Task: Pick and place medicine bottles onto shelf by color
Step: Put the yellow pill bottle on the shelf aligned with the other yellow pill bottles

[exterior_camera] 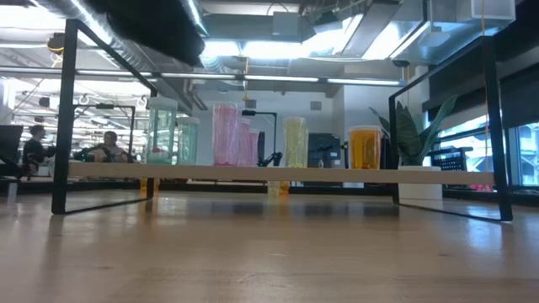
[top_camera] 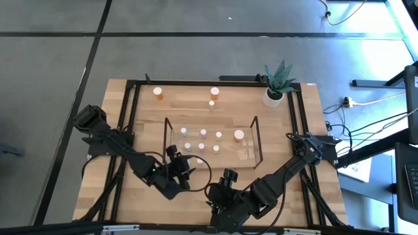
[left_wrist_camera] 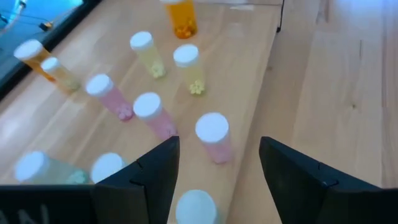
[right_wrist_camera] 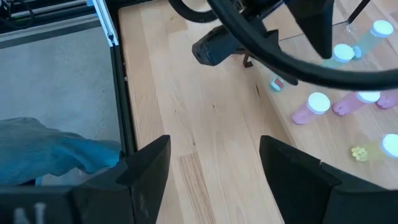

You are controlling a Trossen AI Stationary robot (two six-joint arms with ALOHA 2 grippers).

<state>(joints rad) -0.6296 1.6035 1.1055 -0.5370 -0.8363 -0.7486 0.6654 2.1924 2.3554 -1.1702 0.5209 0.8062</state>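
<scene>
The clear shelf [top_camera: 255, 140] stands mid-table and carries several white-capped bottles. Pink bottles [left_wrist_camera: 213, 138], yellow-green bottles [left_wrist_camera: 189, 70], an orange bottle [left_wrist_camera: 182, 18] and pale greenish bottles [left_wrist_camera: 37, 169] stand upright on it. In the low view they show as greenish [exterior_camera: 162, 135], pink [exterior_camera: 226, 135], yellow-green [exterior_camera: 295, 141] and orange [exterior_camera: 365, 147]. More orange bottles [top_camera: 159, 93] [top_camera: 215, 93] stand on the table's far side. My left gripper [top_camera: 177, 156] [left_wrist_camera: 219, 155] is open over the shelf's near left part, its fingers on either side of a white-capped bottle [left_wrist_camera: 196, 206] without touching it. My right gripper [top_camera: 227, 175] [right_wrist_camera: 214, 149] is open and empty over bare wood near the front edge.
A white plant pot [top_camera: 274, 96] stands at the far right corner. Black frame rails [top_camera: 130, 117] run along the table's sides. The left arm's cable loop [right_wrist_camera: 273, 56] hangs between the right gripper and the shelf. People sit in the room beyond [exterior_camera: 105, 147].
</scene>
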